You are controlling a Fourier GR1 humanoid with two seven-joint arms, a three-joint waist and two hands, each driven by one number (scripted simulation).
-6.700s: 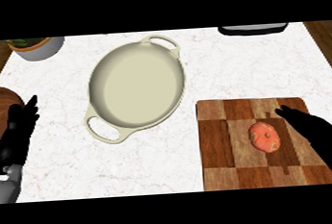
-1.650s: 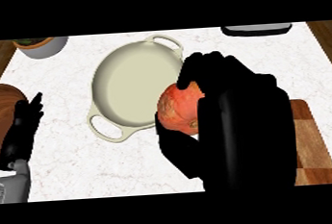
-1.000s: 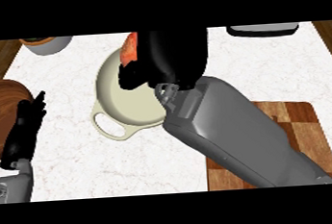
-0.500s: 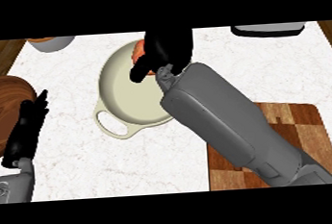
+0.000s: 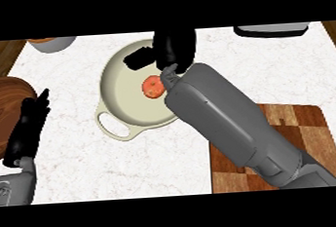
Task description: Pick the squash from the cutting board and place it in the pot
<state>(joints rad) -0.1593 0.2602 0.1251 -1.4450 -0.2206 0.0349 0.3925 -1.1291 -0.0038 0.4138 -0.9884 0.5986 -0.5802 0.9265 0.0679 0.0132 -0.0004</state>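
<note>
Black right hand [image 5: 173,49] hovers above the pot, fingers relaxed and holding nothing | round orange squash [image 5: 152,86] lies inside the cream oval two-handled pot [image 5: 114,125] | checkered wooden cutting board [image 5: 303,130] sits bare | left hand [image 5: 29,128] rests open near the left edge.

Light falls evenly over my worktop [image 5: 131,166], bright and flat, with no clear single source and no glare on the white marbled surface. Shadows are faint: I see only a soft darkening inside the pot [image 5: 131,105] under my right hand [image 5: 171,49], and little beneath my forearm. My black hands take almost no highlights, so their shapes read as dark masses; my left hand [image 5: 29,126] is the same. The grey forearm shows gentle shading along its length. Edges look equally crisp from centre to border, without visible bending.
</note>
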